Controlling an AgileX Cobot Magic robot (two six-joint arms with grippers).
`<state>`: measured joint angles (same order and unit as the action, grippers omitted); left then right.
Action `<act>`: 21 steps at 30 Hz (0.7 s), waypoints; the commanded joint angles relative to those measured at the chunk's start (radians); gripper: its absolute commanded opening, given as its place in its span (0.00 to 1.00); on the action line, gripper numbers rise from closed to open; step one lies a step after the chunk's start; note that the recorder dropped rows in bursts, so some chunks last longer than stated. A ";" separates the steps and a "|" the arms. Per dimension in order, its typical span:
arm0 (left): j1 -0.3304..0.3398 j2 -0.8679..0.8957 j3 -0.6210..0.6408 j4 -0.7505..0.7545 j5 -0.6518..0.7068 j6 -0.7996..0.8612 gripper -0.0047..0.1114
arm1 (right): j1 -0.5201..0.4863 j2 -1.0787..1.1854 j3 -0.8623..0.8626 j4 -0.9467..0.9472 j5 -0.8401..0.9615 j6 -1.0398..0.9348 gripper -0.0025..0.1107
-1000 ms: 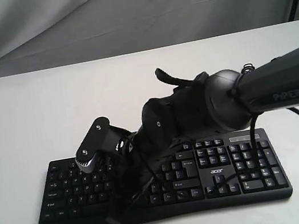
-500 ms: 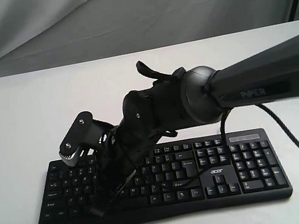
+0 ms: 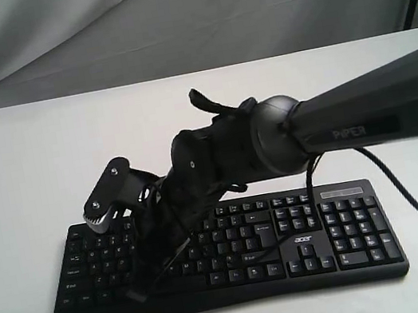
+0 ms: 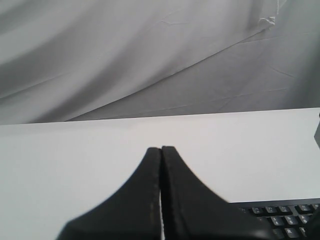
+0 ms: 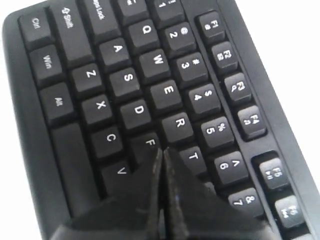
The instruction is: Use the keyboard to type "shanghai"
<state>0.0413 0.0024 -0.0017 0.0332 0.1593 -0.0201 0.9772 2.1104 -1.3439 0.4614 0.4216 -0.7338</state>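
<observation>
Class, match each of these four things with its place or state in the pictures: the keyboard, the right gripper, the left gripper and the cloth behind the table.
Things:
1 keyboard
2 right gripper
3 left gripper
4 cloth

States:
a shut, white table beyond its tip
b grey, wrinkled, behind the table
c black, flat on the table
d shut, tip by the F key

Pairs: 1-c; 2-d; 3-a; 4-b.

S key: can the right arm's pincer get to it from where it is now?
Probably yes. The right pincer is shut, with its tip beside the F key. The S key sits nearby on the keyboard, and nothing lies between them.
</observation>
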 commanded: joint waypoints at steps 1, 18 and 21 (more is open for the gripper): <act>-0.006 -0.002 0.002 0.000 -0.006 -0.003 0.04 | -0.001 -0.061 -0.002 -0.043 0.016 0.027 0.02; -0.006 -0.002 0.002 0.000 -0.006 -0.003 0.04 | -0.018 -0.070 0.044 -0.104 0.025 0.116 0.02; -0.006 -0.002 0.002 0.000 -0.006 -0.003 0.04 | -0.018 -0.070 0.044 -0.104 0.025 0.114 0.02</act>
<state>0.0413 0.0024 -0.0017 0.0332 0.1593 -0.0201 0.9656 2.0487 -1.3062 0.3597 0.4521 -0.6180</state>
